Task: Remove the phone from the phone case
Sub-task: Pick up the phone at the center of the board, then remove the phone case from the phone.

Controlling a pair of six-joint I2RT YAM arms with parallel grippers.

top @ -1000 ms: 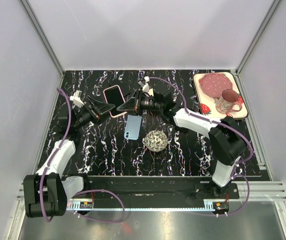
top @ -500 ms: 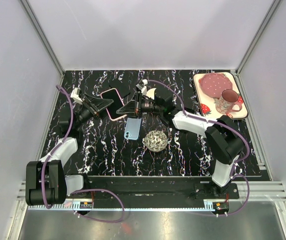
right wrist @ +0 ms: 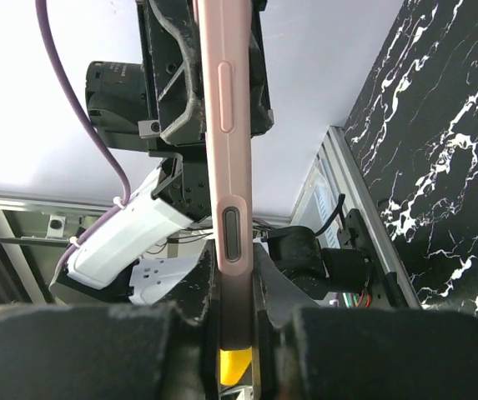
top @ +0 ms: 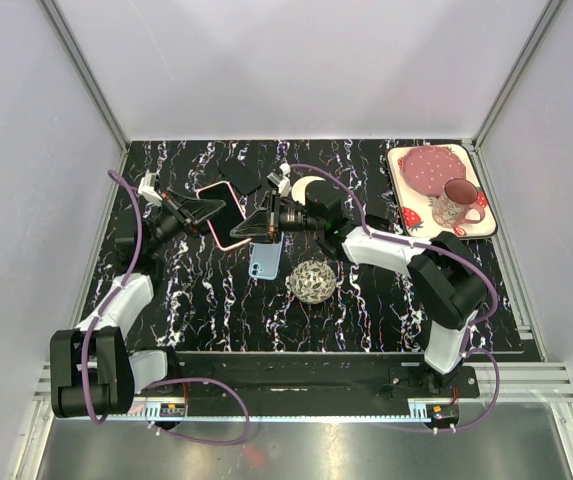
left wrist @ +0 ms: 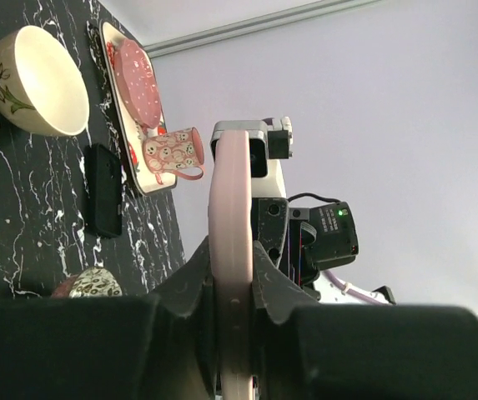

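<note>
The pink phone case (top: 228, 222) hangs above the table between my two grippers, and the phone's dark screen (top: 222, 214) shows inside it. My left gripper (top: 209, 210) is shut on the case's left end. In the left wrist view the case (left wrist: 228, 208) stands edge-on with the left gripper (left wrist: 230, 271) pressed flat on both faces. My right gripper (top: 257, 226) is shut on the opposite end. The right wrist view shows the case edge (right wrist: 226, 150) with its side buttons rising out of the right gripper (right wrist: 234, 287).
A blue phone (top: 266, 258) lies on the table under the right gripper, beside a patterned ball (top: 312, 281). A black slab (top: 245, 181) and a cream bowl (top: 314, 187) sit behind. A strawberry tray (top: 406, 215) at the back right carries a pink plate (top: 431, 168) and a mug (top: 454, 204).
My left gripper went from open to shut on the case's left end. The right arm kept the case almost in place, above the table.
</note>
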